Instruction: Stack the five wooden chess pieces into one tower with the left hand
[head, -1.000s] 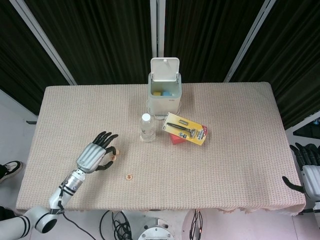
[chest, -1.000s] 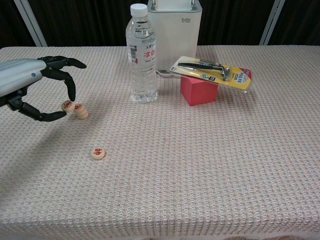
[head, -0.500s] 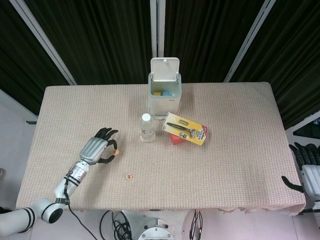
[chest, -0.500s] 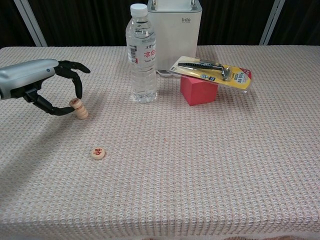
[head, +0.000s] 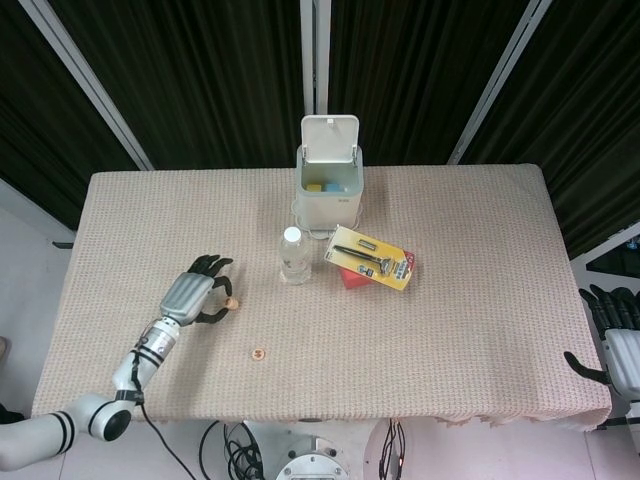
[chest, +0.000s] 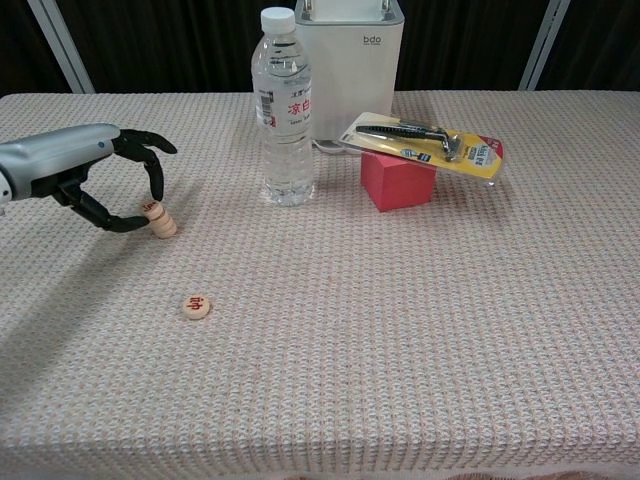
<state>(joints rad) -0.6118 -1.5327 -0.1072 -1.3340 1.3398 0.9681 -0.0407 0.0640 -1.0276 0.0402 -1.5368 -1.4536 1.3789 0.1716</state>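
Observation:
A short, slightly leaning stack of round wooden chess pieces stands on the cloth at the left; from the head view the stack is a small dot. My left hand curls around it from the left. A fingertip and the thumb pinch the top piece, which sits on the stack. One loose chess piece with a red character lies flat nearer the front edge, also seen as the loose piece. My right hand hangs off the table's right edge, fingers apart and empty.
A water bottle stands right of the stack. Behind it is a white bin with its lid up. A razor package leans on a red block at centre right. The table's left edge lies close to my left arm.
My left hand carried a piece from beside the stack onto its top and has lowered slightly. The loose piece and the right hand have not moved.

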